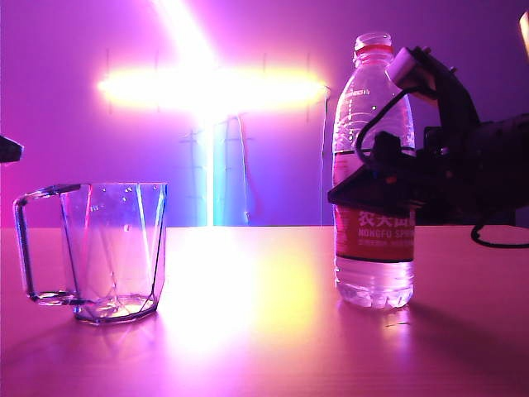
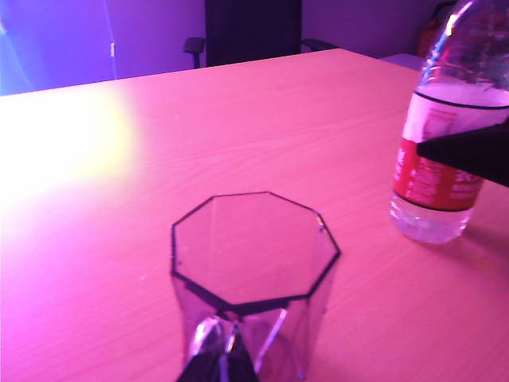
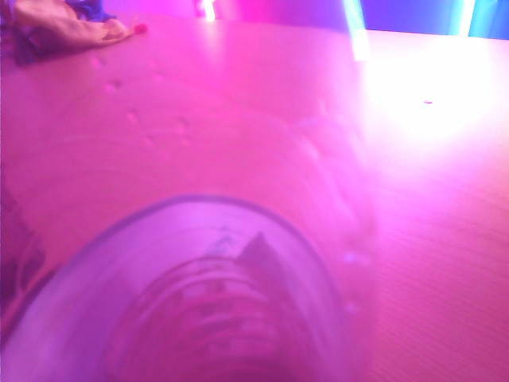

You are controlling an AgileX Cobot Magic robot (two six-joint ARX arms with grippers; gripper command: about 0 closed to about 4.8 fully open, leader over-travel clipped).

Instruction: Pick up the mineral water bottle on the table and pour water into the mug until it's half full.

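Closing in: the right claw (image 1: 376, 194) sits level with the label of the mineral water bottle (image 1: 374, 178), its dark jaws on either side of the body; whether they press the plastic yet, I cannot tell
Bottle: upright on the desk (image 1: 264, 331) at the right of the exterior view, cap off, water (image 1: 374, 285) visible below the label
Mug: the mug (image 1: 111, 252) stands empty at the left of the exterior view, well apart from the bottle, handle pointing away from it
Left claw: only a dark tip (image 2: 216, 368) shows in its wrist view, just beside the mug's near wall; it is shut, and it holds nothing visible
Right wrist view: filled by the blurred bottle (image 3: 223, 302) seen close up
Risk 1: a thin open bottle squeezed too hard could buckle and push water out of the neck
Risk 2: a jaw meeting the body off-centre could shove the tall bottle over
Risk 3: a loose grip could slip on the label once lifted
Writing: red label (image 1: 374, 236) reads "NONGFU SPR…" under white Chinese characters; the rest is hidden by the claw
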